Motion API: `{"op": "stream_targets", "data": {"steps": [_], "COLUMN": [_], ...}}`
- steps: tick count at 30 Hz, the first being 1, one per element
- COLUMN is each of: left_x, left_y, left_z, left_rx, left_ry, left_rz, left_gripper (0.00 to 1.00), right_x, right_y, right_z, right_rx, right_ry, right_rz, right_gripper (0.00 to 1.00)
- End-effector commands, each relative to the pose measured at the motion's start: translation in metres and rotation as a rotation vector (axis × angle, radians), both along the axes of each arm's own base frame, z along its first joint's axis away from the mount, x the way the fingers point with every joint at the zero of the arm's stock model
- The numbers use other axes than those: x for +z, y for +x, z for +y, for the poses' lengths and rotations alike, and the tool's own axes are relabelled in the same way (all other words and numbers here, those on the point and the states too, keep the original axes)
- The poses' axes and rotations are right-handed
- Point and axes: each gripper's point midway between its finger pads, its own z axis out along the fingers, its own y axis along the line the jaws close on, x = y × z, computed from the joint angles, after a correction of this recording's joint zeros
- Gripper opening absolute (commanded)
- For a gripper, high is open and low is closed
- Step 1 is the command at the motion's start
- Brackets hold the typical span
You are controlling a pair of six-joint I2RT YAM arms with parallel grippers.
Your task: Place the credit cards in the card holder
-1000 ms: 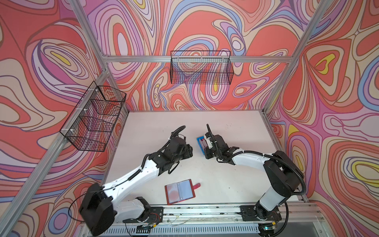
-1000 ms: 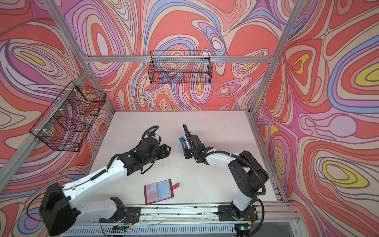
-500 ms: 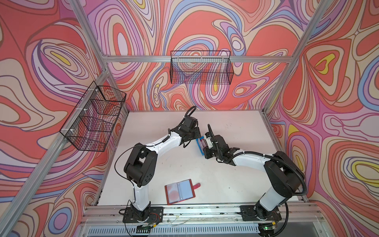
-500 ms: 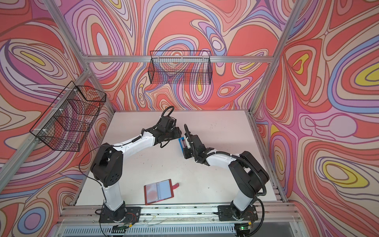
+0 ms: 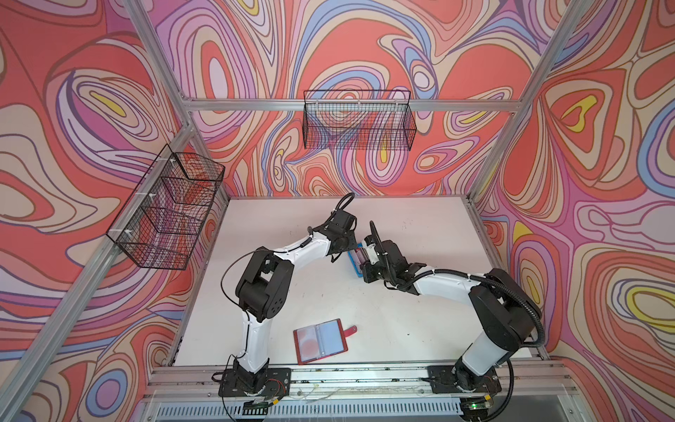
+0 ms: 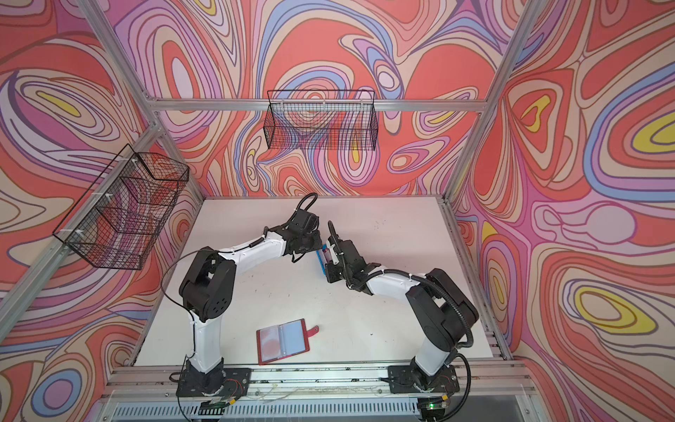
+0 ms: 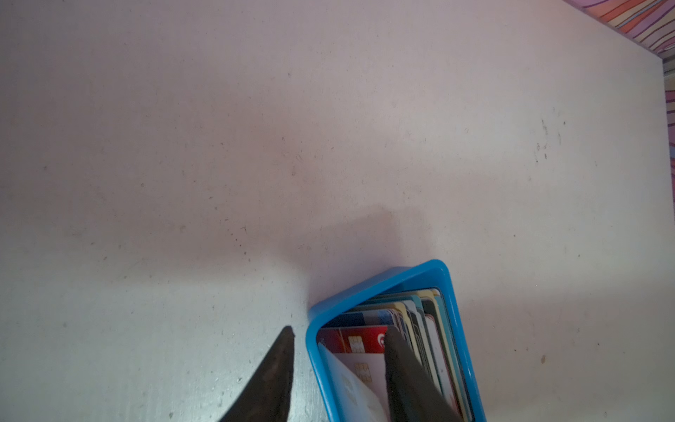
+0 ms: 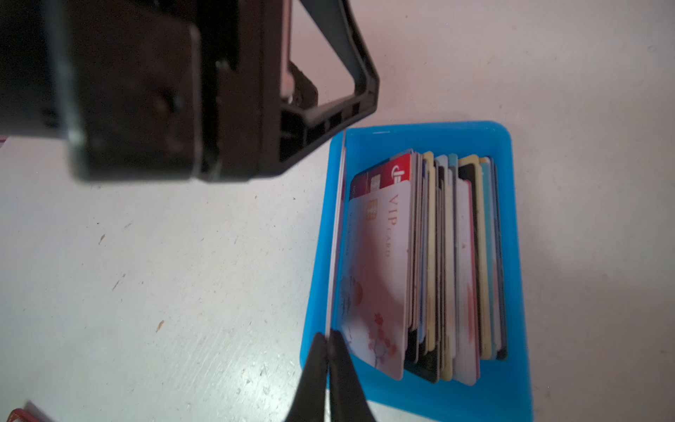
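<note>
Blue tray (image 8: 423, 133), mid-surface, holds credit cards (image 8: 438, 255); right pincer (image 8: 328, 341) clamped on outermost card (image 8: 338, 234); left pincer (image 7: 340, 330) apart, apparently straddling that card.

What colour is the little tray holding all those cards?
Bright blue; the tray shows best in the right wrist view.
</note>
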Motion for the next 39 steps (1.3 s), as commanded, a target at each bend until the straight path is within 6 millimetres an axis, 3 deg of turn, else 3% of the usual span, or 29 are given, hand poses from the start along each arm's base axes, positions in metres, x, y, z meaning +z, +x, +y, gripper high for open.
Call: {"op": "stream_targets", "data": {"steps": [1,12,17,21,30,39], "left_x": [-0.001,0.002,0.006,0.011,0.009,-0.007], "left_y": [-0.005,-0.017,-0.022,-0.022,0.003,-0.004], "left_z": [0.009,0.013,-0.002,0.000,0.002,0.000], "left_rx": [0.017,0.010,-0.059,-0.055,-0.034,-0.052], "left_ry": [0.021,-0.008,-0.081,-0.092,-0.047,-0.056], "left_rz": [0.004,0.004,-0.013,-0.038,-0.042,-0.008], "left_gripper": [0.38,0.28,0.24,0.28,0.34,0.31], "right_x": [-0.006,-0.010,-0.010,-0.009,-0.008,-0.010], "right_y": [-0.003,0.001,0.003,0.002,0.002,0.002], "right_z": [0.005,-0.001,-0.005,-0.005,-0.004,-0.004], "right_rx": [0.010,-0.028,-0.039,-0.032,-0.018,-0.019], "right_ry": [0.016,0.068,0.099,0.101,0.097,0.099], "right_rz": [0.017,0.059,0.074,0.073,0.068,0.073], "right_gripper": [0.00,0.00,0.00,0.00,0.00,0.00]}}
